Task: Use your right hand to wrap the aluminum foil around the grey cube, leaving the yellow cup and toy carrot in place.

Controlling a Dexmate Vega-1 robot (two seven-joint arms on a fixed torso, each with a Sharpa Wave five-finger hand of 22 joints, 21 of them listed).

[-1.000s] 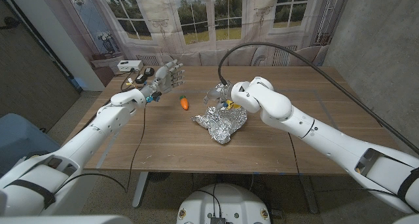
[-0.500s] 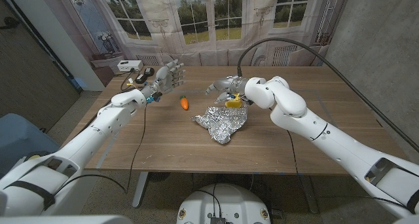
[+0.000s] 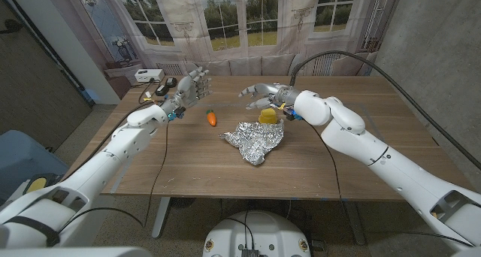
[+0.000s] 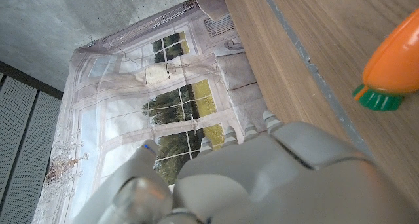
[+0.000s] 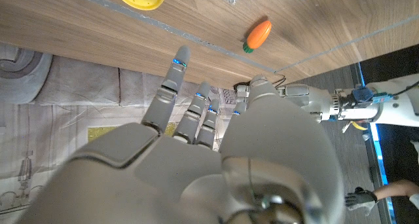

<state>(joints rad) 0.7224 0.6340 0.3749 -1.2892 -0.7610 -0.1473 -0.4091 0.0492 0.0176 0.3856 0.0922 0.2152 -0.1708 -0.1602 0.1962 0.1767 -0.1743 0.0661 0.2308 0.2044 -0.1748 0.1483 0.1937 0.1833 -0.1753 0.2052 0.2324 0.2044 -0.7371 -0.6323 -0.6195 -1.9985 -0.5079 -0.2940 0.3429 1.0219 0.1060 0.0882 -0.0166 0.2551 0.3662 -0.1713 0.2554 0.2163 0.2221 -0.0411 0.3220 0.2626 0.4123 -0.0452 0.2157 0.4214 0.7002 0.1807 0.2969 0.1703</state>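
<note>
Though no grey cube shows, the aluminum foil (image 3: 254, 140) sits bunched mid-surface, so wrapping looks largely done. Right hand (image 3: 261, 94) hovers beyond it, fingers spread, holding nothing; left hand (image 3: 192, 84) likewise. Yellow cup (image 3: 267, 116) touches the foil's far side; toy carrot (image 3: 212, 117) lies apart.

Looks like a robot lab or test room dressed up as a home. Along the top of the frame, a printed backdrop (image 3: 225, 20) of tall windows, curtains, trees and a sofa, hanging in folds like cloth. At the upper right, a bare grey concrete wall (image 3: 436, 39); at the left edge, dark slatted panels (image 3: 30, 69). In the middle, a plain wooden bench (image 3: 338, 163), with a loose black cable (image 3: 391, 92) arcing above it.
</note>
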